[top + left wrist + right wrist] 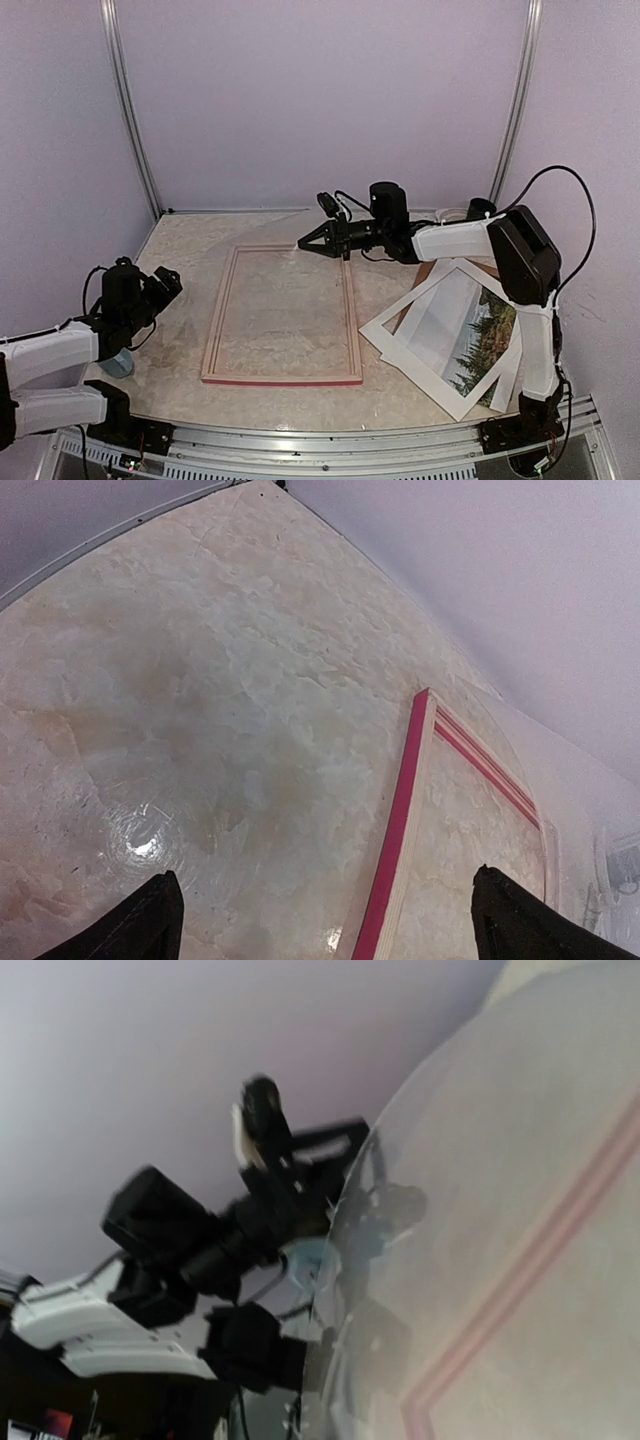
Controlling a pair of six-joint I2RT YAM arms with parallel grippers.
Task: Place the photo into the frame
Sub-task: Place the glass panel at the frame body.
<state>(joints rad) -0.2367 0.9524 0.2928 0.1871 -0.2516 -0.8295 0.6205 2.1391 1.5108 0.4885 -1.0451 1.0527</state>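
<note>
The pink-red frame (pixel 282 378) lies flat mid-table with the marbled top showing through it. My right gripper (pixel 318 241) reaches over the frame's far rail, shut on the edge of a clear sheet (pixel 470 1140) that hangs tilted above the frame (pixel 540 1250). The photo (pixel 472 338), trees under a pale sky, lies to the right on a white mat (pixel 400 335). My left gripper (pixel 165 283) hovers left of the frame, open and empty. In the left wrist view its fingertips (pixel 150 920) straddle the frame's left rail (pixel 400 810) from above.
A brown backing board (pixel 425 275) pokes out from under the mats at the right. A small pale blue object (pixel 118 362) sits by the left arm. Lilac walls with metal posts (pixel 130 110) close in the back and sides.
</note>
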